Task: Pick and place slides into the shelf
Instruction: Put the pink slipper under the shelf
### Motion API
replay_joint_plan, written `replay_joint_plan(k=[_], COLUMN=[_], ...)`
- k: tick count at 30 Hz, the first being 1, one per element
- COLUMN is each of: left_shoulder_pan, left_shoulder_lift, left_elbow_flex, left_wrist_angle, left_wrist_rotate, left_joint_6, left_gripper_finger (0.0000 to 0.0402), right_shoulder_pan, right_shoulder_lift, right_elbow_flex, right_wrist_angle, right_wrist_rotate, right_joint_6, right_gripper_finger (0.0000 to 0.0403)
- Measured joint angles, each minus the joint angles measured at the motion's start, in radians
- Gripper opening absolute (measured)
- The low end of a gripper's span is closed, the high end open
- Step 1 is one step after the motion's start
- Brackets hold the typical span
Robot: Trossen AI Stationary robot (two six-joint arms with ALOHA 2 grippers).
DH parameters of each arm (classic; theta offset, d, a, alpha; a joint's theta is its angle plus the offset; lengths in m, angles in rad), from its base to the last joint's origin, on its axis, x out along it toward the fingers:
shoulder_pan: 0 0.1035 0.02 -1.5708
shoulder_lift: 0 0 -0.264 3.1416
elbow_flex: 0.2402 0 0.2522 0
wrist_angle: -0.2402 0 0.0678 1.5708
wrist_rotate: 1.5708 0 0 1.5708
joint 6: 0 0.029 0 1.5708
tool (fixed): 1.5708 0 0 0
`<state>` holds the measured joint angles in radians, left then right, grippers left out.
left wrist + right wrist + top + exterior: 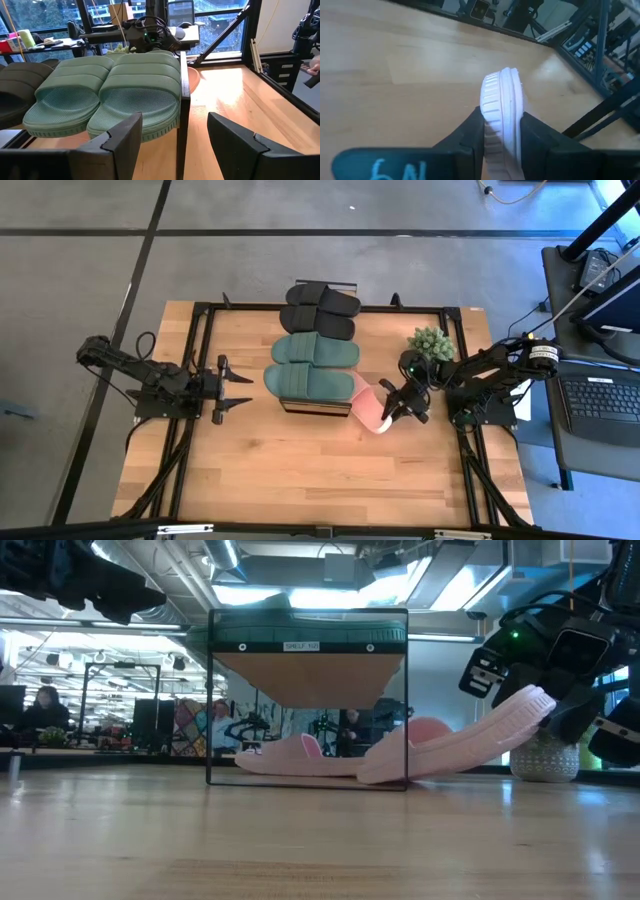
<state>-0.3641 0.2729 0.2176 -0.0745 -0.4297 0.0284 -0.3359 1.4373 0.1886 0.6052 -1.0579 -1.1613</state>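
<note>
Altogether two black slides (320,308), two green slides (312,365), two pink slides (400,752).

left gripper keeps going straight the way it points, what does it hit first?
Probably the shelf: the open left gripper faces its near end, green slides on top. Height is unclear.

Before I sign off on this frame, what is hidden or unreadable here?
- High view: the first pink slide on the lower board is hidden under the green slides.
- Low view: the black slides are out of sight behind the shelf.
- Right wrist view: the right gripper covers most of the held pink slide.
- Left wrist view: black slides cut off by the edge.
</note>
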Motion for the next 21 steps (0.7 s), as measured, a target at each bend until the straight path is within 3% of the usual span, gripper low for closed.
replay_joint_plan(k=[21], left_shoulder_pan=[0.000], left_shoulder_lift=[0.000], left_elbow_flex=[0.000], left_wrist_angle=[0.002], left_wrist_rotate=[0.000], left_joint_6=[0.001], left_gripper_finger=[0.0216], right_shoulder_pan=[-0.001], right_shoulder_lift=[0.001], right_elbow_flex=[0.000], right_wrist_angle=[-0.001], right_wrist_rotate=[0.032], right_joint_6=[-0.303], right_gripper_finger=[0.0093])
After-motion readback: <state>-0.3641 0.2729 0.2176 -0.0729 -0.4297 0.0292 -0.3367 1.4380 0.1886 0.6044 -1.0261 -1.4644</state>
